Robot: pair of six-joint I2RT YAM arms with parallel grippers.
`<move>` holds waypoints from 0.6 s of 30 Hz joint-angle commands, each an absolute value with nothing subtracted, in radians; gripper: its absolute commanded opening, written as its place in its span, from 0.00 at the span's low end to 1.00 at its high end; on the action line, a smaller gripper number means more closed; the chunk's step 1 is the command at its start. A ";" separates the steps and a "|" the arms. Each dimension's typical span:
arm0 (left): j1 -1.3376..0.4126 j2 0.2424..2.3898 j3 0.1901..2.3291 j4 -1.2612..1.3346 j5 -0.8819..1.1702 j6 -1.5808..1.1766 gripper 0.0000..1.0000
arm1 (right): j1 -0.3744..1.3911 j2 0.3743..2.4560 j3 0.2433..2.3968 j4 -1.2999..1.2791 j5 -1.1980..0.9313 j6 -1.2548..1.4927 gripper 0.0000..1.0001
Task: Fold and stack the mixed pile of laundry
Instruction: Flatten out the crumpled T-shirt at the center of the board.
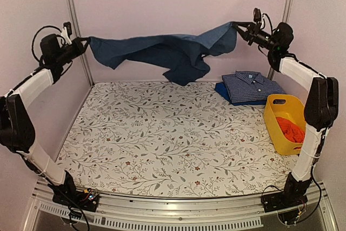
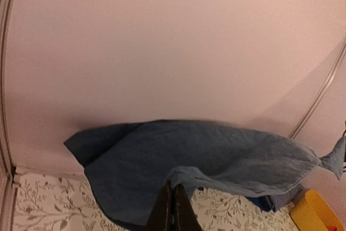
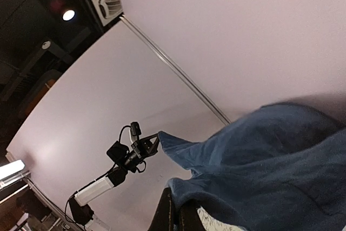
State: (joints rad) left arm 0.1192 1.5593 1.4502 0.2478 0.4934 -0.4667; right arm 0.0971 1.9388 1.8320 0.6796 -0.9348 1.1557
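Left gripper (image 1: pixel 85 40) and right gripper (image 1: pixel 233 24) each clamp one end of the blue garment (image 1: pixel 162 52), stretched sideways between them above the table (image 1: pixel 162 139).

Top cam: soft, even light from above, no glare; the counter (image 1: pixel 162 144) print reads sharp to me, corners a bit darker. Left wrist cam: dimmer, pinkish cast, faint shadow on the wall (image 2: pixel 162 41) behind the blue cloth (image 2: pixel 216 155), cloth edges smeared, left end effector (image 2: pixel 172 192) dark & out of focus, wall rails (image 2: pixel 319 96) bow at the frame edges. Right wrist cam: one bright lamp (image 3: pixel 68 15) top left vs dark bkgd, strong fisheye bend, right end effector (image 3: pixel 178 205) blurred.
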 commanded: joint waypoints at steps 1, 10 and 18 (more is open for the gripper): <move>0.106 1.535 1.128 0.274 0.549 -0.485 0.00 | 0.137 1.817 1.408 0.566 -0.992 0.971 0.00; 0.083 1.570 0.872 0.111 0.494 -0.484 0.00 | 0.162 1.755 1.060 0.210 -0.998 0.693 0.00; 0.059 1.542 0.902 -0.250 0.465 -0.490 0.00 | 0.163 1.703 1.054 -0.216 -0.951 0.485 0.00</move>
State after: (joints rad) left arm 0.0830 1.5845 0.8776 -0.0368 0.4931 -0.4805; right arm 0.1589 1.7935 1.0763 0.0315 -0.9714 0.6167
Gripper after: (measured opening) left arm 0.005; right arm 0.016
